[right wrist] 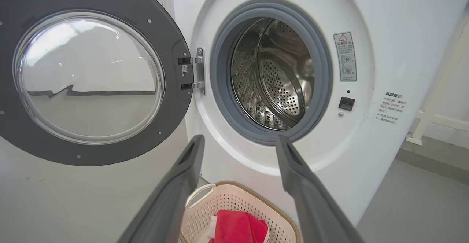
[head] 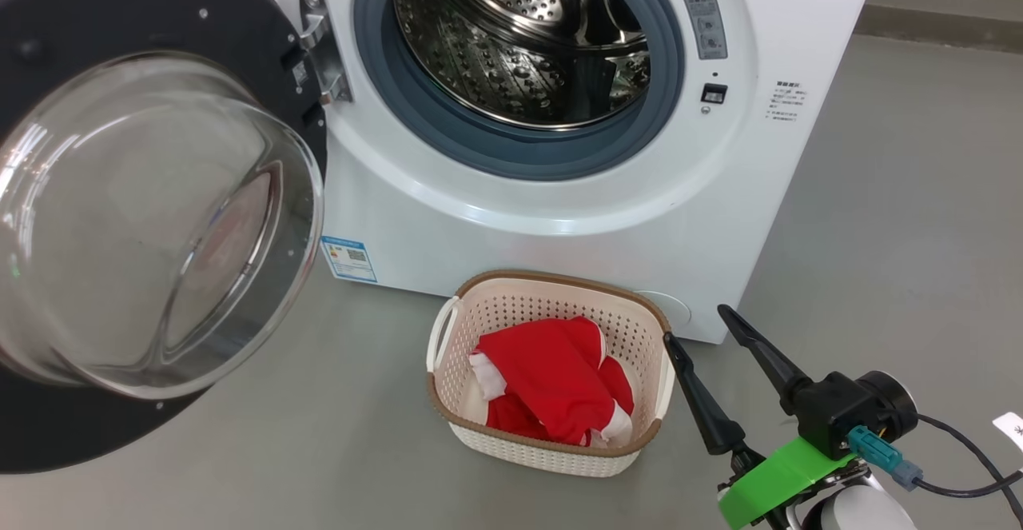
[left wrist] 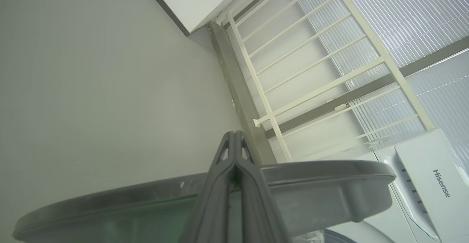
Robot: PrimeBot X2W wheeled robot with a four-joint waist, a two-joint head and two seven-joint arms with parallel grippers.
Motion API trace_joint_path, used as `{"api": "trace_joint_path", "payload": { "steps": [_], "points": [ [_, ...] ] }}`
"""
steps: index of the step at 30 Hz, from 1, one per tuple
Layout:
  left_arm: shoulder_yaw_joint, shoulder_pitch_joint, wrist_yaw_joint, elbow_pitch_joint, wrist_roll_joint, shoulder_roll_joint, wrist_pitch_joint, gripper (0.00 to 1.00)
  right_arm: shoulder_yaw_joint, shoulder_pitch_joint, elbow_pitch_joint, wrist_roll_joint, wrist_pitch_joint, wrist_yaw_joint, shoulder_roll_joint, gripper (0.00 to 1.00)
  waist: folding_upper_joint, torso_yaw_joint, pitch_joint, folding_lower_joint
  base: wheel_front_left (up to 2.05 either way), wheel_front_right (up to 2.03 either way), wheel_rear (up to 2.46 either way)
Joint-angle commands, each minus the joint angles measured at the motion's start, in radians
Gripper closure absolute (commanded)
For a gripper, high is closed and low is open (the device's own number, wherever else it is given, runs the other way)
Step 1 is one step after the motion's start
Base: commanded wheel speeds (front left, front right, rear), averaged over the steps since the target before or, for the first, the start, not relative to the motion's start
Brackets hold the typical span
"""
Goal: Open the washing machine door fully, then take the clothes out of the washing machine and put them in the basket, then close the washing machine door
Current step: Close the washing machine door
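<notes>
The white washing machine stands with its door swung wide open to the left, showing a bare steel drum. On the floor in front sits the cream basket with the red clothes inside. My right gripper hangs open just right of the basket, fingers pointing up toward the machine. In the right wrist view that gripper frames the drum, with the basket and clothes below. My left gripper is shut, its fingertips just over the door's outer rim.
Grey floor lies open to the right of the machine. A white railing and ribbed wall panels stand behind the machine in the left wrist view. A dark cable trails from my right wrist.
</notes>
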Motion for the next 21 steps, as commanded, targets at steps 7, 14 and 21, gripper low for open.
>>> {"api": "trace_joint_path", "payload": {
  "steps": [7,14,21],
  "points": [
    [0.003,-0.04,-0.047,0.023,-0.014,0.09,0.049,1.0,0.021,-0.046,-0.02,0.014,-0.006,0.003,-0.01,0.0,-0.0001,-0.013,0.012,0.0,0.0,0.0,0.0],
    [-0.012,-0.033,-0.088,0.04,-0.033,0.093,0.117,1.0,0.017,-0.048,-0.019,0.016,-0.006,0.003,-0.009,0.0,-0.0001,-0.009,0.016,0.0,0.0,0.0,0.0],
    [-0.033,0.001,-0.129,0.015,-0.053,0.082,0.199,1.0,0.024,-0.044,-0.013,0.03,-0.006,0.003,-0.002,0.0,-0.0001,-0.003,0.015,0.0,0.0,0.0,0.0]
  ]
}}
